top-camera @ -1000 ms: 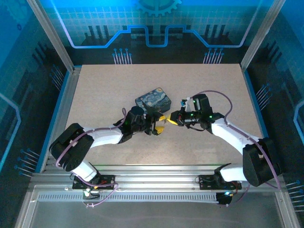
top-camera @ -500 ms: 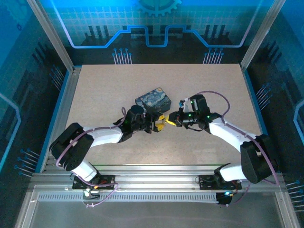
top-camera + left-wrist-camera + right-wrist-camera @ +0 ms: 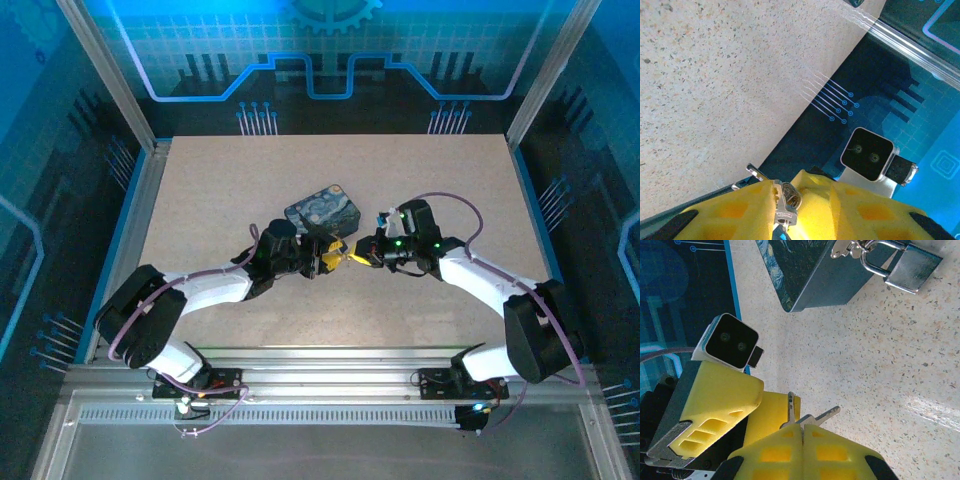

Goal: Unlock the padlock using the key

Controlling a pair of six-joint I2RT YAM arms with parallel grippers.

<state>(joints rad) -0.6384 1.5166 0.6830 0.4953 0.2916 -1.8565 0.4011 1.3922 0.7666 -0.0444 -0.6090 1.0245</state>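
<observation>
Mid-desk: right pincer (image 3: pixel 802 430) closed on the key (image 3: pixel 821 414); left pincer (image 3: pixel 328 256) flanks it, and I cannot tell if it is clamped. The padlock (image 3: pixel 912 267) hangs on the tin (image 3: pixel 810 280) just beside. All desk (image 3: pixel 460 180) edges are well apart.

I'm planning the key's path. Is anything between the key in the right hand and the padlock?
Nothing visible. From the key in the right hand to the padlock hanging on the tin, the table is bare.

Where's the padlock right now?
Top right of the right wrist view: the padlock hangs from the latch of the tin, its body lying on the table beside the tin.
</observation>
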